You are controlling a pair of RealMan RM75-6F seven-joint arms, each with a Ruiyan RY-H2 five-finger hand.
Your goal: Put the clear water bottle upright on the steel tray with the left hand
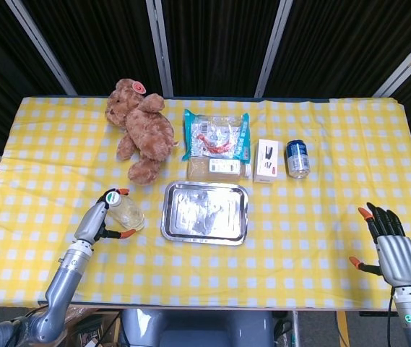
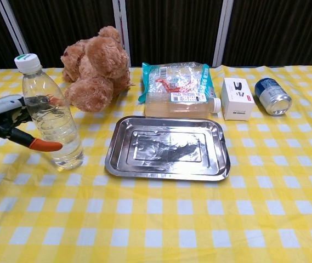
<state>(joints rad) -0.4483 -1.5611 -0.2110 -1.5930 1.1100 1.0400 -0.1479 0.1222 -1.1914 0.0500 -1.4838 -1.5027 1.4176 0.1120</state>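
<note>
Brown teddy bear point(image 1: 141, 130) lies far-left on the counter point(image 1: 321, 238), then snack packet point(image 1: 217, 135), white box point(image 1: 266, 160), blue can point(image 1: 297, 157) on its side.

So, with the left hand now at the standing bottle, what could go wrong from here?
1. The clear water bottle is tall, and the left hand only reaches around it from one side; it is unclear whether the fingers have closed. A sideways push could tip it toward the steel tray.
2. The smooth wall may slip in a loose grip.
3. The tray rim is raised; a low carry could catch the bottle's base.
</note>
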